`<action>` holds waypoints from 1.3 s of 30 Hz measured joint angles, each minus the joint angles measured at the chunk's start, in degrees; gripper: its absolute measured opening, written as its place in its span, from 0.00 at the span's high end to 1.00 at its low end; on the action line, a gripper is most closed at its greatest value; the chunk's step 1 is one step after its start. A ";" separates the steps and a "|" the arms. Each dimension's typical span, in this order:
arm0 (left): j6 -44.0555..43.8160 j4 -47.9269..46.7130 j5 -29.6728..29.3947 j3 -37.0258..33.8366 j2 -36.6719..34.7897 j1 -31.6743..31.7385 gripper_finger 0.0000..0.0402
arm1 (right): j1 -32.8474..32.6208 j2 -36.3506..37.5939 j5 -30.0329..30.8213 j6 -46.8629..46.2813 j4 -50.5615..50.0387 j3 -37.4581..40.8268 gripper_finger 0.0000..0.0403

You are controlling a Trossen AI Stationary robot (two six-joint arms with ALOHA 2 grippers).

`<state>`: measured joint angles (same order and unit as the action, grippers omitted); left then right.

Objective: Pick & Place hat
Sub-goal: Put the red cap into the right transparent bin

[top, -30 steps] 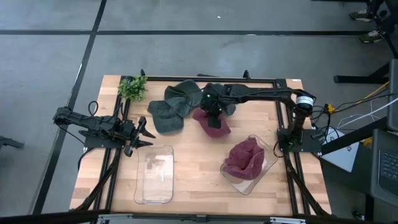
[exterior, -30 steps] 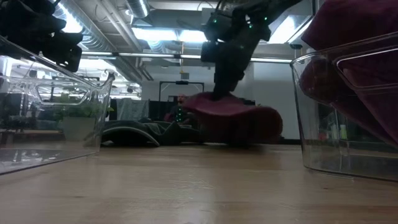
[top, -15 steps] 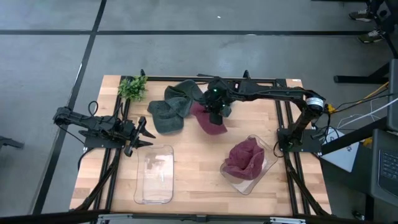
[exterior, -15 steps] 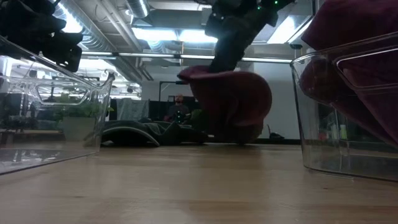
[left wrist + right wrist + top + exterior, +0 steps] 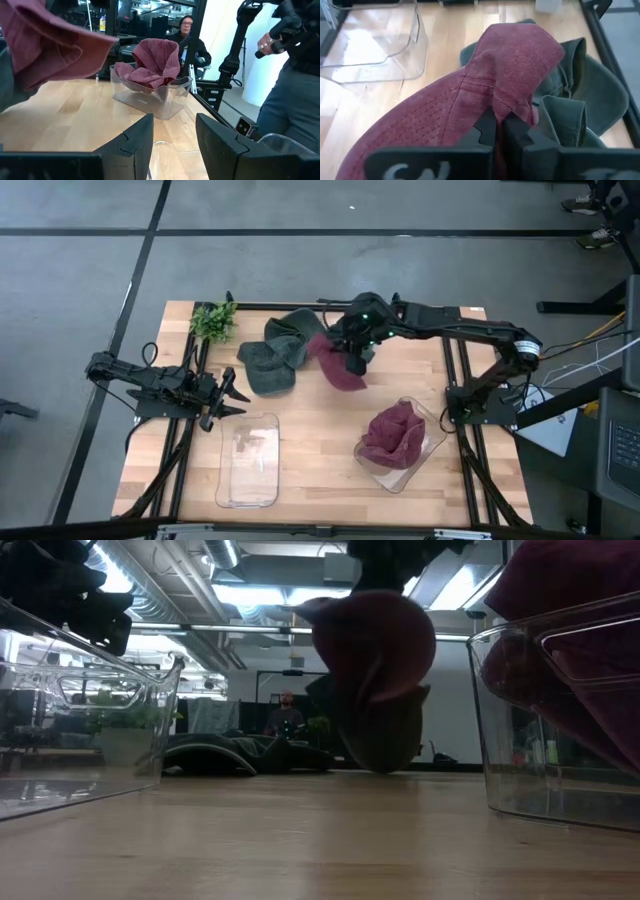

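While the left gripper (image 5: 232, 393) waits at the left of the overhead frame, fingers spread and empty, the right gripper (image 5: 355, 352) near upper centre pinches a maroon hat (image 5: 338, 366), which hangs clear of the table (image 5: 310, 450). Green hats (image 5: 280, 350) lie just left. Another maroon hat fills the clear bin (image 5: 400, 442) at lower right.

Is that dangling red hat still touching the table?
Apart. The low view shows the red hat hanging from the right end effector, background visible beneath it above the table.
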<state>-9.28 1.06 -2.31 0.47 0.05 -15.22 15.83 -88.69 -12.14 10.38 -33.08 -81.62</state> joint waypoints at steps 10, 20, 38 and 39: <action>0.00 0.00 0.00 0.00 0.00 0.00 0.64 | -0.91 2.23 -3.57 -5.40 -1.41 0.00 0.97; 0.00 0.00 0.01 0.00 -0.02 0.01 0.64 | -3.68 2.23 -10.72 -12.70 -2.16 0.00 0.97; 0.00 -0.01 0.02 0.00 0.00 0.00 0.64 | -9.69 5.06 -15.96 -16.08 2.18 0.00 0.97; -0.01 0.00 0.01 0.00 -0.01 -0.01 0.64 | -10.14 5.62 -15.98 -16.10 1.88 0.00 0.97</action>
<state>-9.29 1.06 -2.29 0.47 0.05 -15.22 5.69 -83.07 -28.12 -5.72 -31.20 -81.62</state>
